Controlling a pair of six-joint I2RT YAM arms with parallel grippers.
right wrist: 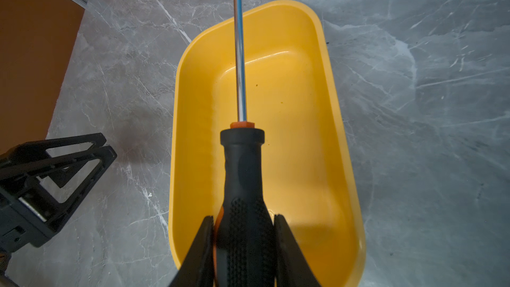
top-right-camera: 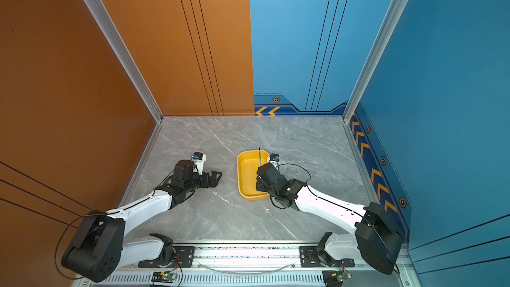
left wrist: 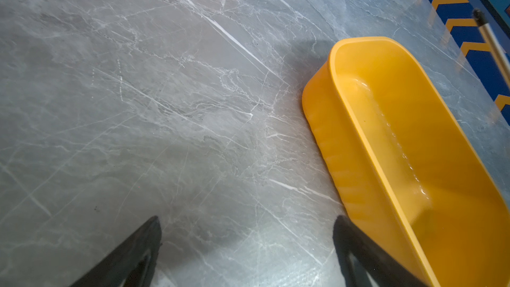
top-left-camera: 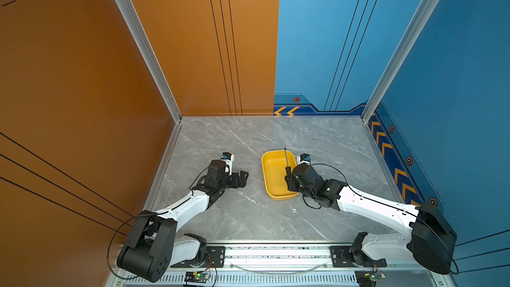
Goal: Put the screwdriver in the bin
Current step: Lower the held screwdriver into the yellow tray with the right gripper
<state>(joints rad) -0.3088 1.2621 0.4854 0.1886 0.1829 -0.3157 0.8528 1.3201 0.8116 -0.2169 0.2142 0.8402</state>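
Right wrist view: grey table [right wrist: 414, 106], yellow bin [right wrist: 190, 133] on it. Left gripper [left wrist: 248, 219] beside bin, jaws wide apart, holding nothing. Right gripper [right wrist: 244, 218] over bin, jaws clamped on screwdriver [right wrist: 242, 167] handle. Shaft runs ahead of gripper over bin, tip past far rim.
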